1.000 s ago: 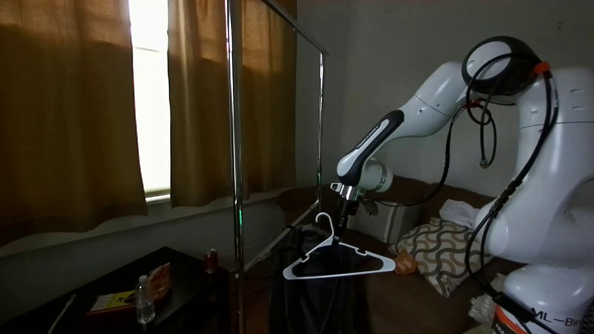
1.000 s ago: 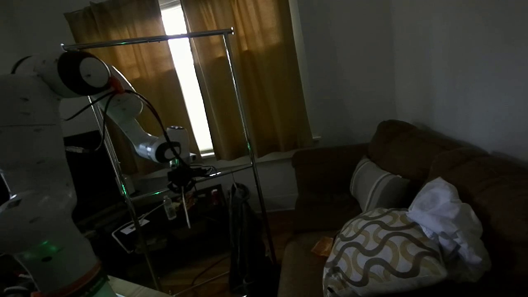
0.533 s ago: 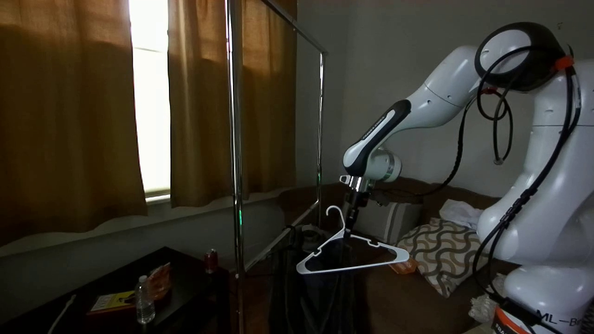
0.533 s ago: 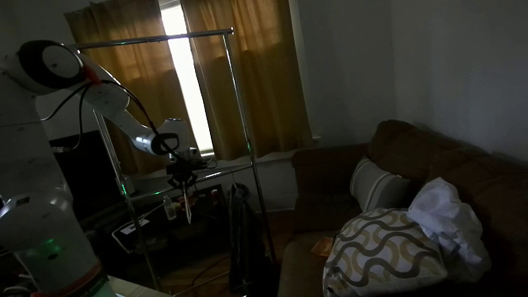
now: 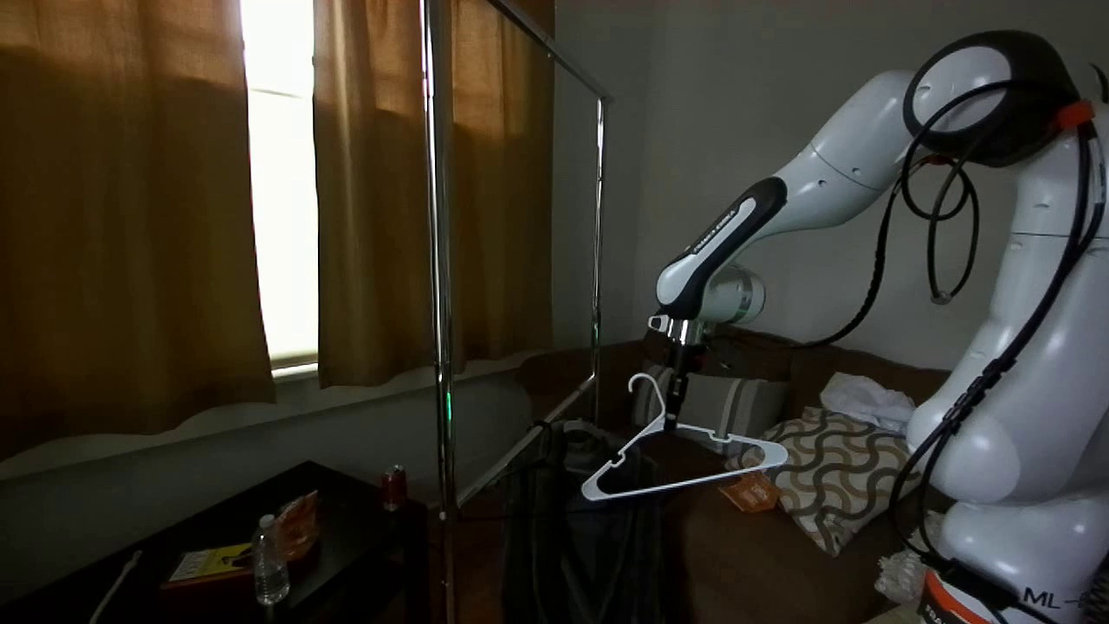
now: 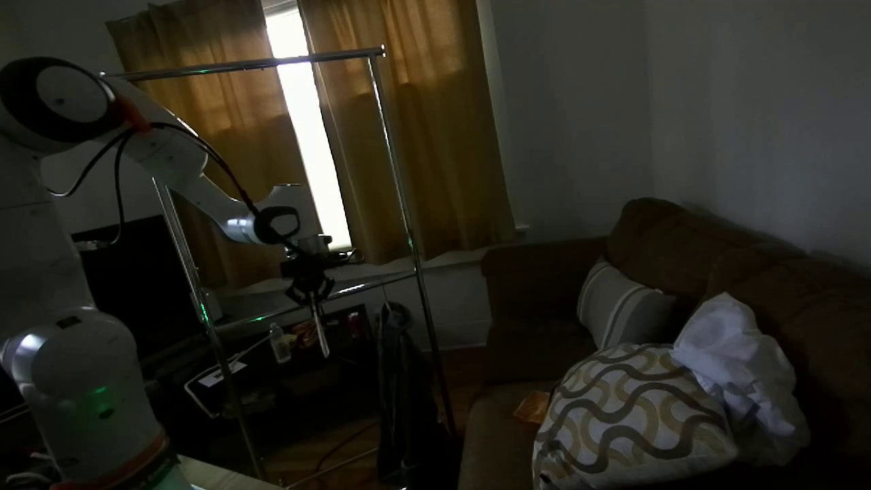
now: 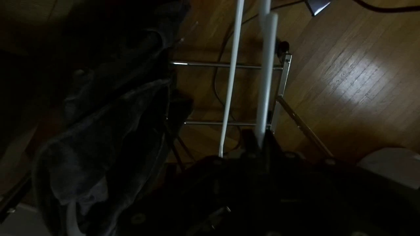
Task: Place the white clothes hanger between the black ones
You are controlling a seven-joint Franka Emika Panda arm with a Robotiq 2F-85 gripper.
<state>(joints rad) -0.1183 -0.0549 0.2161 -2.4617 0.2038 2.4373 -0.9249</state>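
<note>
1. I count one brown sofa (image 6: 544, 282), right of the jaws in an exterior view.
2. One chrome clothes rack (image 5: 440, 260), left of them in an exterior view.
3. Dark hanging clothes (image 7: 88, 157), too dim to count, left of them in the wrist view.
4. One white clothes hanger (image 7: 266, 78), between the jaws, hook upward.
5. One gripper (image 5: 672, 421), jaws nearly together, clamped below that hook.
6. One red drinks can (image 5: 394, 488), lower than them.

My jaws, black; my arm (image 5: 845, 169), white with black trim; clothes hanger (image 7: 266, 72), white; curtains (image 5: 130, 217), golden brown; beverage can (image 5: 394, 488), red; counter (image 5: 351, 513), near-black; striped cushion (image 6: 616, 306), grey with pale bands; throw pillow (image 6: 633, 415), pale with tan and brown waves.
</note>
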